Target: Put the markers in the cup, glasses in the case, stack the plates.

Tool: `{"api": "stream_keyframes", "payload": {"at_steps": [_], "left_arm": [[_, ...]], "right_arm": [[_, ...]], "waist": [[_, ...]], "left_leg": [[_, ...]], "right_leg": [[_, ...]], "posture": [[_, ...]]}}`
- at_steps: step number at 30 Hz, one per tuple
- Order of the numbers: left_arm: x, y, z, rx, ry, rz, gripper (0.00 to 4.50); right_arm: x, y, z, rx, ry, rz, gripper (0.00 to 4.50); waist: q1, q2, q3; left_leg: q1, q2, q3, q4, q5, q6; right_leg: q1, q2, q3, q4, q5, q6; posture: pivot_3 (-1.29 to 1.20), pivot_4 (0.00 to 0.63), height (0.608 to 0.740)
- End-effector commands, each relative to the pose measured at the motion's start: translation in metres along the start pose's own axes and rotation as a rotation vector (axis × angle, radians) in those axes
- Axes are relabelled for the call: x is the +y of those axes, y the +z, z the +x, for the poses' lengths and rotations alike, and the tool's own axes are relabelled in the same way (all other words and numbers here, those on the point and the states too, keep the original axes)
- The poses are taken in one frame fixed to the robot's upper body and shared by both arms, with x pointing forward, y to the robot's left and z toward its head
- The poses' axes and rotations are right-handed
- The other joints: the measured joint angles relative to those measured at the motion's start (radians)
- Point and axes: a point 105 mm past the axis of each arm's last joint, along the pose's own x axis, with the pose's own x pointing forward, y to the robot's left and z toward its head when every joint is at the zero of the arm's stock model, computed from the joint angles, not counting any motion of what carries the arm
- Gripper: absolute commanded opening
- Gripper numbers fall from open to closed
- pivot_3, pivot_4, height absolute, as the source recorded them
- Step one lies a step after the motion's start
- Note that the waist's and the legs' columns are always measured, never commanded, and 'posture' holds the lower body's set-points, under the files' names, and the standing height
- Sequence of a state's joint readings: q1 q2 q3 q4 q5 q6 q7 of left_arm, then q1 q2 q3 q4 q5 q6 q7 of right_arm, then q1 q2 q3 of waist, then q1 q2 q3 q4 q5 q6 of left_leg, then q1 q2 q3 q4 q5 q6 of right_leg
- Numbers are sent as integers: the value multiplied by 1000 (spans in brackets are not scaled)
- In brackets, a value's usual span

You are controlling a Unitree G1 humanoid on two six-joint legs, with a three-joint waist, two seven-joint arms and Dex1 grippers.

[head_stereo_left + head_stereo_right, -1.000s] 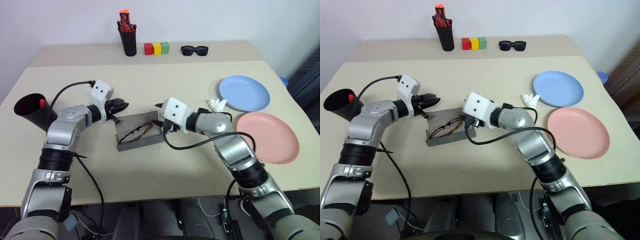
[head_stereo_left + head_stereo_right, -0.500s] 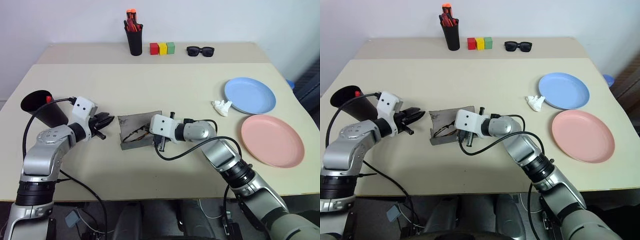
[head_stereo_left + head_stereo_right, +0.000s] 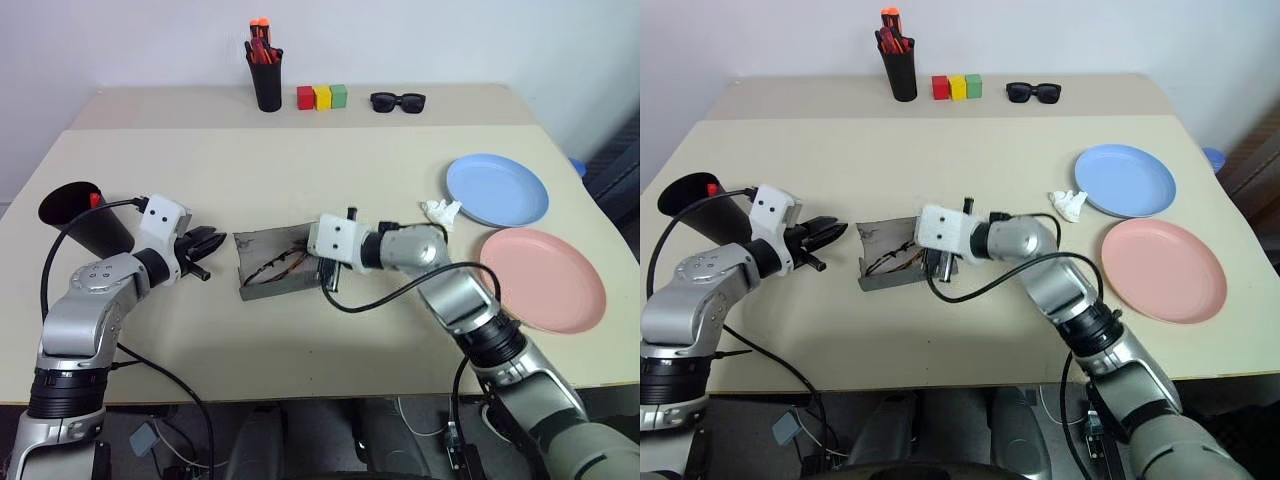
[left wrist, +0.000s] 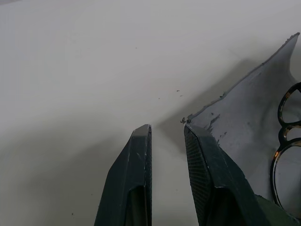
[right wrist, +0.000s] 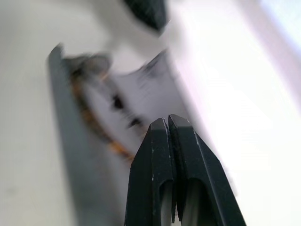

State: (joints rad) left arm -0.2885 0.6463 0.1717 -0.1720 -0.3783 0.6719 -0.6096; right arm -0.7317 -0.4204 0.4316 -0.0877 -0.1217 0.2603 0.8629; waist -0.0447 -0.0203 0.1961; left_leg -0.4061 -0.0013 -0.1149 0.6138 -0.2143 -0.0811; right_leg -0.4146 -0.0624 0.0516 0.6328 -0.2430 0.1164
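- Left eye view: Your right gripper [image 3: 331, 276], fingers clenched together on nothing, hangs at the right end of the open grey case [image 3: 272, 270] in mid-table, with the glasses [image 3: 281, 264] lying inside it. Your left gripper [image 3: 207, 247] sits just to the case's left, its fingers a little apart and empty. The black cup [image 3: 83, 219] stands tilted at the table's left edge, a red-orange marker cap [image 3: 95, 199] showing at its rim. The blue plate [image 3: 497, 189] and pink plate [image 3: 543, 279] lie side by side on the right, unstacked.
- Right eye view: The same scene; a crumpled white tissue [image 3: 1070, 205] rests just beside the blue plate.
- Left wrist view: Your left fingers [image 4: 136, 179] stand slightly parted over bare table [image 4: 84, 70], at the corner of the case's lid.
- Right wrist view: Your right fingers [image 5: 162, 165] press shut over the blurred case.
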Motion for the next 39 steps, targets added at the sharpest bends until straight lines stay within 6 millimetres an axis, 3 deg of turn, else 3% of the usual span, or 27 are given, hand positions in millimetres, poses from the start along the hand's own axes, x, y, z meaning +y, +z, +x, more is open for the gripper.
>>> {"api": "stream_keyframes", "payload": {"at_steps": [1,2,3,8,13,16,20,21,25,32,35,39], "left_arm": [[-2,12,-2,-39,-4,32,1042],[-3,12,-2,-39,-4,34,1042],[-3,12,-3,-39,-1,34,1042],[-3,10,-6,-40,7,28,1042],[-5,8,-5,-39,8,26,1042],[-6,9,-4,-43,7,24,1042],[-7,10,-5,-47,9,23,1042],[-7,9,-5,-47,10,21,1042],[-7,8,-6,-47,12,20,1042],[-10,9,-4,-53,4,14,1042],[-11,10,-1,-53,-4,15,1042],[-11,12,3,-59,-13,17,1042]], "right_arm": [[-7,-3,2,1,35,-49,31],[-7,-5,3,4,41,-52,537],[-5,-6,4,3,60,-67,761],[1,-10,8,-11,105,-119,3205],[3,-18,18,-3,137,-138,3205],[4,-24,24,9,138,-161,2380],[5,-32,27,24,129,-186,333],[5,-33,26,27,121,-199,81],[-1,-30,20,16,67,-228,81],[-18,-10,3,3,-194,-386,81],[-15,-10,1,13,-260,-457,81],[10,-24,1,37,-229,-540,81]], "waist": [[0,0,0],[0,0,0],[0,0,0],[-1,0,0],[-1,0,0],[-1,0,0],[0,0,0],[0,0,0],[-1,0,0],[1,0,0],[1,0,0],[1,0,0]], "left_leg": [[0,0,0,0,0,0],[0,0,0,0,0,0],[0,0,0,0,0,0],[0,0,0,0,0,0],[0,0,0,0,0,0],[0,0,0,0,0,0],[0,0,0,0,0,0],[0,0,0,0,0,0],[0,0,0,0,0,0],[0,0,0,0,0,0],[0,0,0,0,0,0],[0,0,0,0,0,0]], "right_leg": [[0,0,0,0,0,0],[0,0,0,0,0,0],[0,0,0,0,0,0],[0,0,0,0,0,0],[0,0,0,0,0,0],[0,0,0,0,0,0],[0,0,0,0,0,0],[0,0,0,0,0,0],[0,0,0,0,0,0],[0,0,0,0,0,0],[0,0,0,0,0,0],[0,0,0,0,0,0]], "posture": [[0,150,740],[0,150,740],[0,150,740],[0,150,740],[0,150,740],[0,150,740],[0,150,740],[0,150,740],[0,150,740],[0,150,740],[0,150,740],[0,150,740]]}}
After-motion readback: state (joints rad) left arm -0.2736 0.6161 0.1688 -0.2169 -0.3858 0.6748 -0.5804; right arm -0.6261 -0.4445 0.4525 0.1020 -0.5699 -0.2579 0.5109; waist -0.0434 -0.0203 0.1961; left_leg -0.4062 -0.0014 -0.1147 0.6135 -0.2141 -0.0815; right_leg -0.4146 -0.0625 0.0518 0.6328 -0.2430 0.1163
